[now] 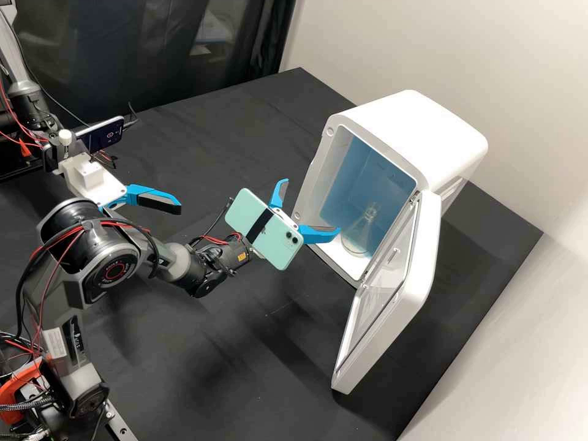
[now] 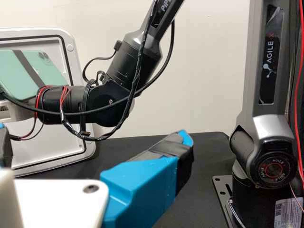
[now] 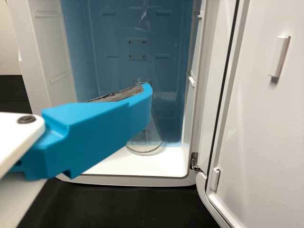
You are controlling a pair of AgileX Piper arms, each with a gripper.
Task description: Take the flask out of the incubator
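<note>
Matte black surface (image 1: pixel 245 355) spans near left to far right. Dark curtain (image 1: pixel 153 49) hangs behind its far-left edge. Plain white wall (image 1: pixel 465 49) on the right.

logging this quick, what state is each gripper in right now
left gripper: open, holding nothing
right gripper: open, holding nothing, at the incubator opening

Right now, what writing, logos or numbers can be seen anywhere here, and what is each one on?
White maker's name with a logo: runs up the upright arm link; it is a brand mark, so not copied out.
White lettering: on the slanted arm link, cut off by the picture's edge.
Sticker low on the arm base: print too small to read.
</note>
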